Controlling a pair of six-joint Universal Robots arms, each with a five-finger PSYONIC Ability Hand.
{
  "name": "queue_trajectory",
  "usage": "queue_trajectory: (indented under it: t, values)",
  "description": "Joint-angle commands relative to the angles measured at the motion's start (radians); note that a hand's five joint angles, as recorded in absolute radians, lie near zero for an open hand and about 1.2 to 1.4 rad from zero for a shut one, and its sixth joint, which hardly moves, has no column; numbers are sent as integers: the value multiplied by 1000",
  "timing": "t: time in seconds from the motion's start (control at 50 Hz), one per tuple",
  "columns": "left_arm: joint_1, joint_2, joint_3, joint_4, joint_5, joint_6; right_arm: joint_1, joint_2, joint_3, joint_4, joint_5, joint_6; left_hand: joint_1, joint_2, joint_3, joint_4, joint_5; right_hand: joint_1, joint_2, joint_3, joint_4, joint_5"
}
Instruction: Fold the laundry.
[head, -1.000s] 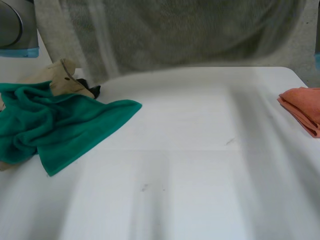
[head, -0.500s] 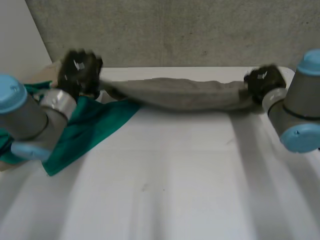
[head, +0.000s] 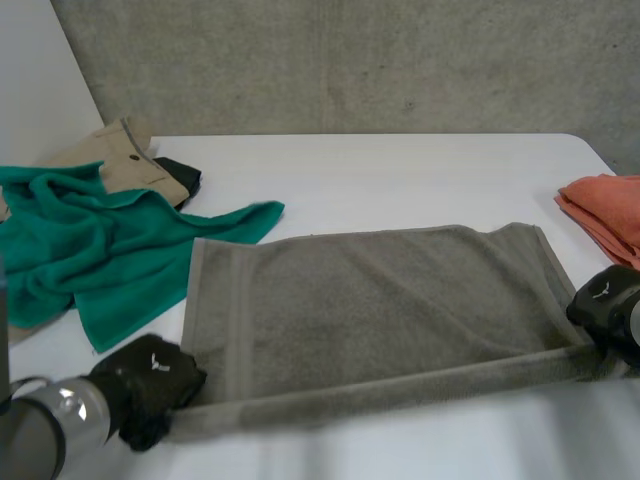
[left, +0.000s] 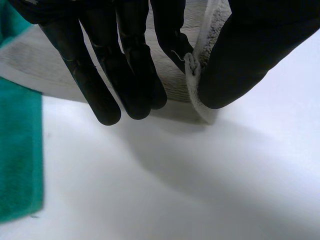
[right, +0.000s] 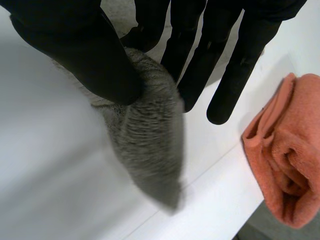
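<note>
A grey towel (head: 370, 305) lies spread across the middle of the white table (head: 400, 180), its near edge lifted a little. My left hand (head: 150, 385) pinches the towel's near left corner (left: 197, 75) between thumb and fingers. At the near right corner my right hand (head: 608, 305) is shut on the grey towel (right: 150, 145), thumb against fingers, with the corner hanging below them.
A crumpled green towel (head: 90, 250) lies at the left, touching the grey towel's far left corner, with a tan garment (head: 120, 160) behind it. A folded orange towel (head: 605, 215) sits at the right edge, beside my right hand (right: 282, 160).
The grey towel, held up high a second ago, was swung down over the far side and is now laid flat. Both hands have drawn back to the near edge with its corners.
</note>
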Motion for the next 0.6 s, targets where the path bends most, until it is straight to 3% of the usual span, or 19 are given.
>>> queue_trajectory:
  t: [0.02,0.14,0.32,0.48,0.6]
  values:
    - [-2,-187,176,232,-10,-4,4,77,-83,-153,-4,54,218,197,202,194,258,204,213,204,199,204]
    - [-27,-378,377,339,-67,-17,14,182,-185,-352,-8,142,218,197,202,194,258,204,213,204,199,204]
    - [-83,-582,631,424,-136,-17,32,374,-367,-406,-13,152,218,197,202,194,258,196,205,196,191,196]
    - [-94,-702,818,460,-175,-14,46,518,-522,-478,-112,154,218,197,202,194,258,204,213,204,199,204]
    - [-100,-796,931,462,-201,-3,52,618,-591,-643,-142,151,218,197,202,194,258,204,213,204,199,204]
